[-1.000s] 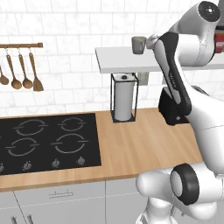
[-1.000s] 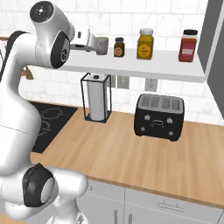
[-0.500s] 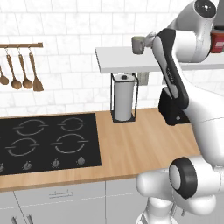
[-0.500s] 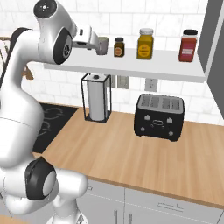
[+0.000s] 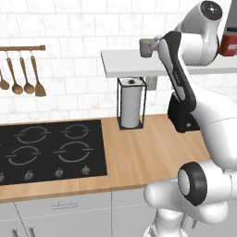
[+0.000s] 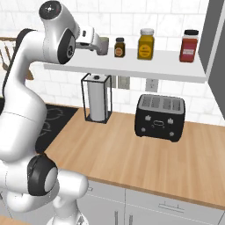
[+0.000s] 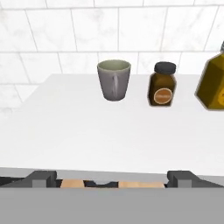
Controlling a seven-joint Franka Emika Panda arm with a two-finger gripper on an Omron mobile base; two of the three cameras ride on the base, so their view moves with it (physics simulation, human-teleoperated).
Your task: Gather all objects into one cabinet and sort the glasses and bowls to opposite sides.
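A grey mug is standing upright on the white shelf against the white tiles, sitting at about twelve o'clock from the hand and a little to eleven in the hand view, its handle turning toward the camera. Just beside it at three o'clock a small brown jar is standing apart from it, and further toward three a yellow jar is showing at the frame edge. The gripper is holding its jaws spread wide with nothing between them, short of the mug and level with the shelf's front edge. The mug is looking rigid, light and probably breakable, with a matte wall that should not be slipping much; taking it across the body with one finger each side, clear of the handle, is seeming the safest hold. In the right base view the gripper is hanging close to the mug, above the paper towel holder.
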